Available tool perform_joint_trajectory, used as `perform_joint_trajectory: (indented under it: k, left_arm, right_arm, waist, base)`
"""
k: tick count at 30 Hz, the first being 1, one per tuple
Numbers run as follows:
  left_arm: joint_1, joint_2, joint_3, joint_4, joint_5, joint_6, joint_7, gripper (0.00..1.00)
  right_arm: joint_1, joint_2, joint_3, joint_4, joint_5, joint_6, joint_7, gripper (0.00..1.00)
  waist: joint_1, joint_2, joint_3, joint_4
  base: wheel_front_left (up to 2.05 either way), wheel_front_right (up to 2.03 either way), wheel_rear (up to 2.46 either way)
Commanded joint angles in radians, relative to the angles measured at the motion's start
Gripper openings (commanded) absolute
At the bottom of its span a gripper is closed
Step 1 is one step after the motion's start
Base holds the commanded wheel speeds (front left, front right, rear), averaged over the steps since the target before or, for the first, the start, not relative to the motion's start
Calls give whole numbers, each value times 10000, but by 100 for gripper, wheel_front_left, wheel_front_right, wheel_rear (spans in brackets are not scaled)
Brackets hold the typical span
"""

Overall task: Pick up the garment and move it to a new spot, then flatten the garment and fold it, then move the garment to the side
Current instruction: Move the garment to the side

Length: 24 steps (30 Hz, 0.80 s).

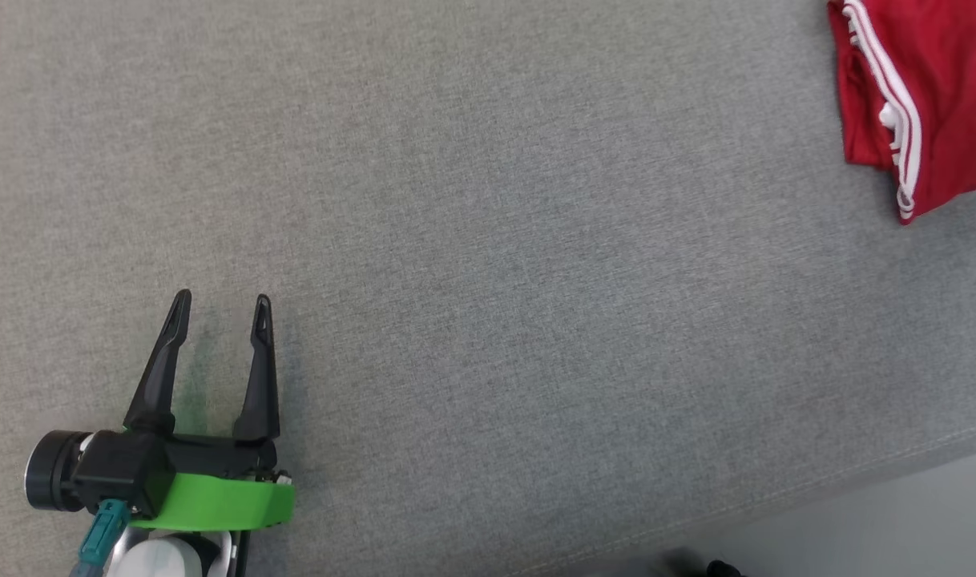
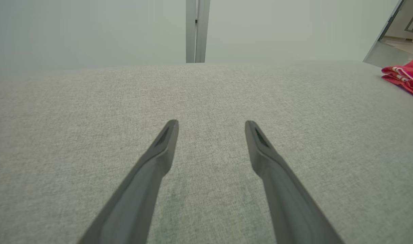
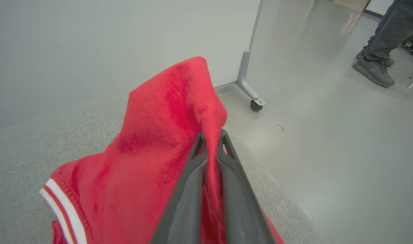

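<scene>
Head view: my left gripper (image 1: 223,296) is at lower left, low over the grey fabric tabletop (image 1: 488,240). Its fingers are spread wide with nothing between them. The red garment (image 1: 929,96) with white stripe trim lies bunched at the far upper right, well apart from that gripper. A strip of pale floor (image 1: 897,521) runs along the lower right.

Left wrist view: both fingers are parted over bare grey cloth. The garment (image 2: 408,76) is at the right edge, on the tabletop's far side.

Right wrist view: my right gripper (image 3: 212,135) is clamped on a fold of the garment (image 3: 159,135). The red cloth peaks above the fingertips and drapes down to the left, its striped hem low. This is near the tabletop's edge. Beyond it are floor, a caster (image 3: 255,105) and a person's shoes (image 3: 374,71).
</scene>
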Motion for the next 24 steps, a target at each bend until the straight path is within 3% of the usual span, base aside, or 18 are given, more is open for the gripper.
perform_joint_trajectory:
  k: [1,5,6,7,8,13,16,20,24]
  left_arm:
    - [-8,97,72,-6,25,-26,3,100]
    - [52,69,129,-47,25,-42,1,100]
    - [28,42,160,-91,15,-44,1,100]
    - [4,8,194,-127,2,-45,1,100]
    - [-5,-22,209,-135,-2,-47,3,100]
    - [72,-139,318,-102,-74,-43,3,100]
    - [133,-188,394,-21,-154,-44,1,100]
    - [320,-246,498,208,-286,-45,3,100]
    - [649,-265,568,460,-478,45,3,100]
  right_arm:
    - [-308,-111,-222,178,-273,-16,-131,0]
    - [-776,-437,-999,703,-1005,-16,-450,0]
    - [-887,-527,-1143,744,-1253,-16,-602,19]
    - [-993,-572,-1299,779,-1626,-16,-792,77]
    - [-1009,-560,-1417,842,-1883,-16,-903,100]
    - [-999,-329,-1750,597,-3328,-16,-1469,100]
    - [-693,179,-1645,153,-3692,-16,-1705,100]
    - [244,807,-1171,-935,-3701,-16,-1840,100]
    - [2100,1591,-523,-2942,-3134,-16,-1836,100]
  waist:
    - [-1,0,1016,304]
    - [-1,0,1087,550]
    - [-1,0,1100,589]
    - [-1,0,1096,621]
    - [-1,0,1068,638]
    - [-1,0,580,613]
    - [-1,0,88,603]
    - [-1,0,-846,640]
    - [-1,0,-1942,747]
  base:
    - [0,0,0]
    - [0,0,0]
    - [0,0,0]
    - [0,0,0]
    - [0,0,0]
    - [0,0,0]
    - [0,0,0]
    - [0,0,0]
    - [0,0,0]
